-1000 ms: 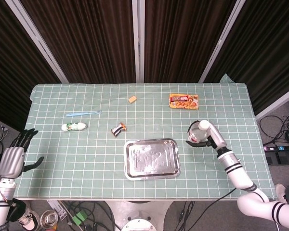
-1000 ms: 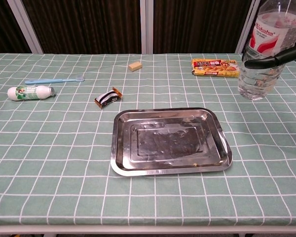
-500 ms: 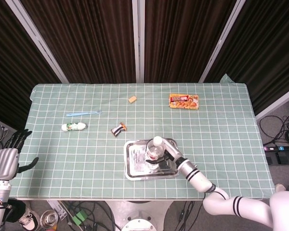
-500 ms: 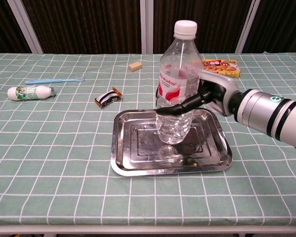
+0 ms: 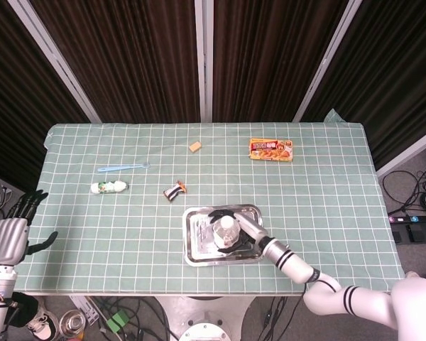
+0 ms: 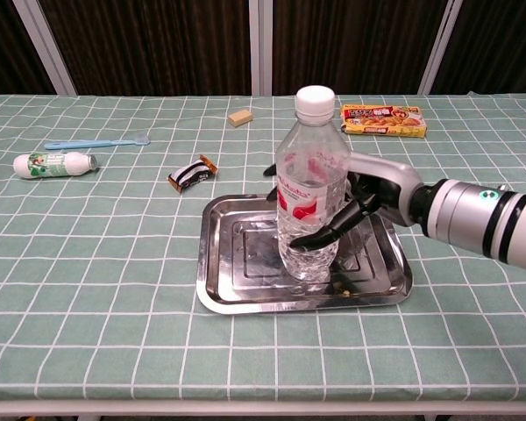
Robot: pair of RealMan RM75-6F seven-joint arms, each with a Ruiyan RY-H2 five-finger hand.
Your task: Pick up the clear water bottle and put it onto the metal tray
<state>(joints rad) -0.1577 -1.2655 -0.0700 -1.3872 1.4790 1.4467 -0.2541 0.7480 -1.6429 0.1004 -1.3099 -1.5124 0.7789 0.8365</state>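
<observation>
The clear water bottle (image 6: 311,193) with a white cap and red label stands upright on the metal tray (image 6: 237,289) near the table's front middle. From above, its cap (image 5: 227,223) shows over the tray (image 5: 197,250). My right hand (image 6: 368,197) wraps the bottle from the right: the thumb lies across its lower front and the fingers reach behind it past its left side. In the head view the right hand (image 5: 246,231) sits over the tray. My left hand (image 5: 11,238) hangs off the table's left edge, fingers apart and empty.
A small dark snack wrapper (image 6: 191,173) lies just behind the tray's left corner. Further left are a white tube (image 6: 53,164) and a blue toothbrush (image 6: 96,141). An orange food box (image 6: 381,120) and a tan block (image 6: 238,117) lie at the back.
My right hand carried the bottle from the table's right side over to the tray and lowered it until its base stands on the tray. The left hand barely moved.
</observation>
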